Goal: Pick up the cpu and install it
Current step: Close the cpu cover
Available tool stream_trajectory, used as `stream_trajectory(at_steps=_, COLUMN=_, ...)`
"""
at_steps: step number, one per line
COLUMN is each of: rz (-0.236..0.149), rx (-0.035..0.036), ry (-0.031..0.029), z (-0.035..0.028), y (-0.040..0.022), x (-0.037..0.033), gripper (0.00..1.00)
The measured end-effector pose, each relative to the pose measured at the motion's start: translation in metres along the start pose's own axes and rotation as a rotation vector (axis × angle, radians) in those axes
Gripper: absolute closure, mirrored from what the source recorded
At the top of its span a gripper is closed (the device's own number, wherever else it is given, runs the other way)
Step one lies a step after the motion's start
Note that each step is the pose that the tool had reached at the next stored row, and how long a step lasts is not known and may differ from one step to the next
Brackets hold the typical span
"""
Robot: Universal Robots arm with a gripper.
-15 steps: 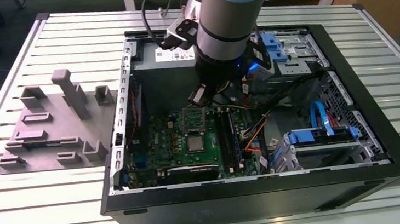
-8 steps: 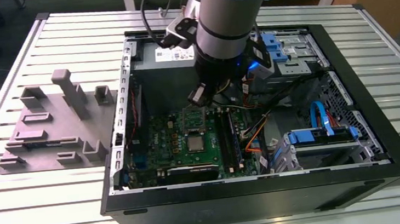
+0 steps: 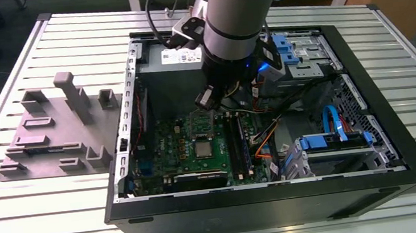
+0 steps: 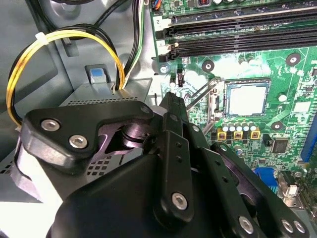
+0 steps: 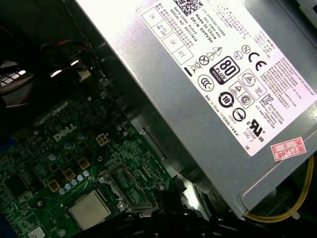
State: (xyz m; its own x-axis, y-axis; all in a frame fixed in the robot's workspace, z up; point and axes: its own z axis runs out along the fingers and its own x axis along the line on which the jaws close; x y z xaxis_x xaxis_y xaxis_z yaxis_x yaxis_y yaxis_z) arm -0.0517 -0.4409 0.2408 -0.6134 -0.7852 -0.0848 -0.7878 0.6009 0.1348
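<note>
While above cpu, end effector vertical

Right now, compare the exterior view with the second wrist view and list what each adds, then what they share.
Exterior view alone: the whole open computer case on a slatted table, a grey fixture block toward that view's left, and blue drive brackets.

Second wrist view alone: the tool close up and a yellow cable loop tied with a white strap.

Shared: the green motherboard with the cpu lying in its socket, and the black memory slots.
</note>
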Motion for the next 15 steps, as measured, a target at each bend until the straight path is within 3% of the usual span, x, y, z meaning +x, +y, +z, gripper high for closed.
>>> stream_trajectory(at_steps=15, rz=0.000, rx=0.0006, ry=0.0010, z=-0.0025, y=0.0004, x=0.0028, gripper=0.89)
